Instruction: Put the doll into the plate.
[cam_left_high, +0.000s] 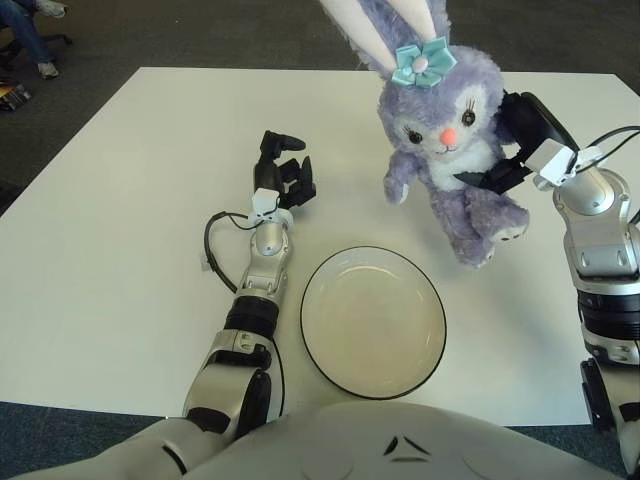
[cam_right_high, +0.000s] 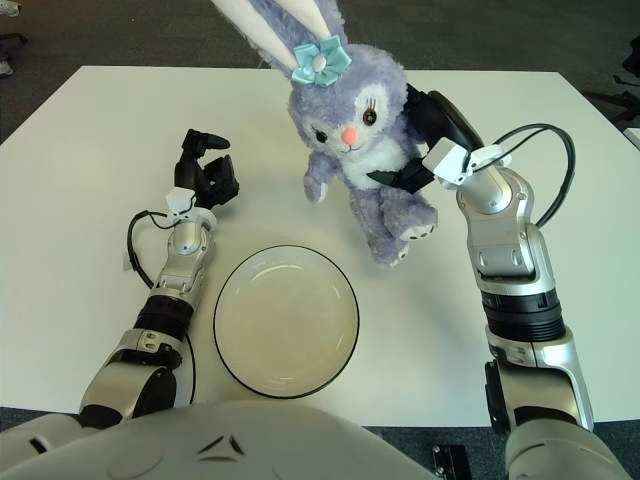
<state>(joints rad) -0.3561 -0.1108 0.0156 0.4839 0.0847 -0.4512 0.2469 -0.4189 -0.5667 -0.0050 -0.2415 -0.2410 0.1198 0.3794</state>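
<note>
Purple plush doll (cam_left_high: 443, 140), held upright off the white desk (cam_left_high: 120, 200) by the right hand (cam_left_high: 515, 150) clasping its side. The empty plate (cam_left_high: 373, 322) lies toward seven o'clock from it. The left hand (cam_left_high: 283, 178), holding nothing, shows at the plate's eleven o'clock.

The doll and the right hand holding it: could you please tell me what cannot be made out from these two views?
- Doll: the ear tips are cut off by the top edge in both eye views.
- Right hand: part of its upper finger is hidden behind the doll.
- Whether the doll's feet are above the table or touching it cannot be told.
</note>
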